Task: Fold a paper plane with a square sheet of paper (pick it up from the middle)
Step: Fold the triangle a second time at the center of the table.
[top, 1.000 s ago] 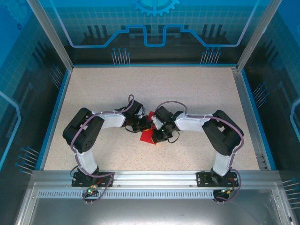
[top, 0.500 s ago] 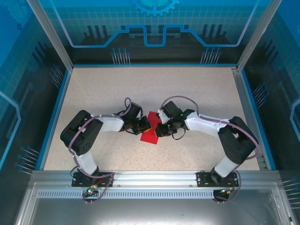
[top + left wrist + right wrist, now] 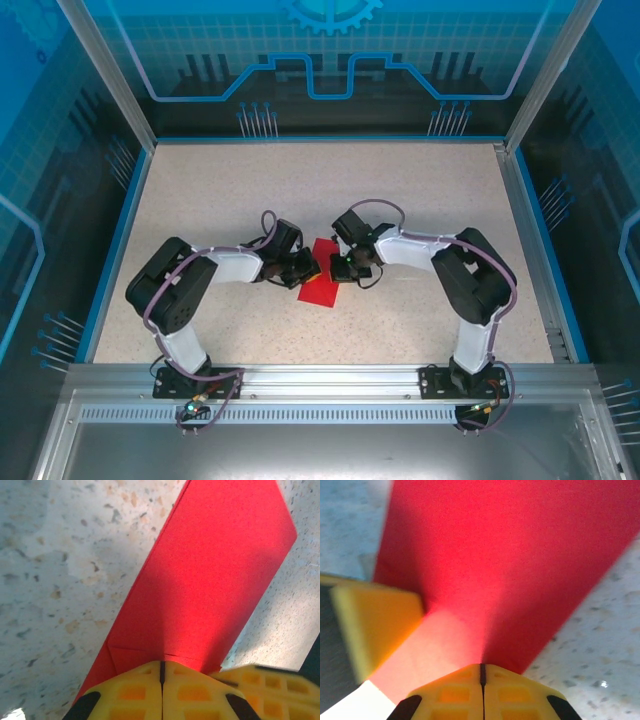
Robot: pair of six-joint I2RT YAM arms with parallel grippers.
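Observation:
The red sheet of paper (image 3: 320, 278) lies flat on the speckled table, folded into a long narrow strip with a small folded flap at one end (image 3: 210, 575) (image 3: 520, 565). My left gripper (image 3: 311, 268) (image 3: 162, 664) is shut, its yellow tips down on the strip's left edge. From the other side, my right gripper (image 3: 339, 268) (image 3: 482, 667) is also shut, with its tips on the strip's right edge. The two grippers face each other across the paper, almost touching. Nothing shows between either pair of jaws.
The speckled beige table (image 3: 320, 190) is bordered by a blue rim and transparent blue walls. An aluminium rail (image 3: 320, 380) carrying both arm bases runs along the near edge. Both arms bend inward towards the table's middle.
The right arm's elbow swung out and back, and its gripper moved a little farther up along the paper. The left gripper stayed almost still. The paper lies about as flat as before.

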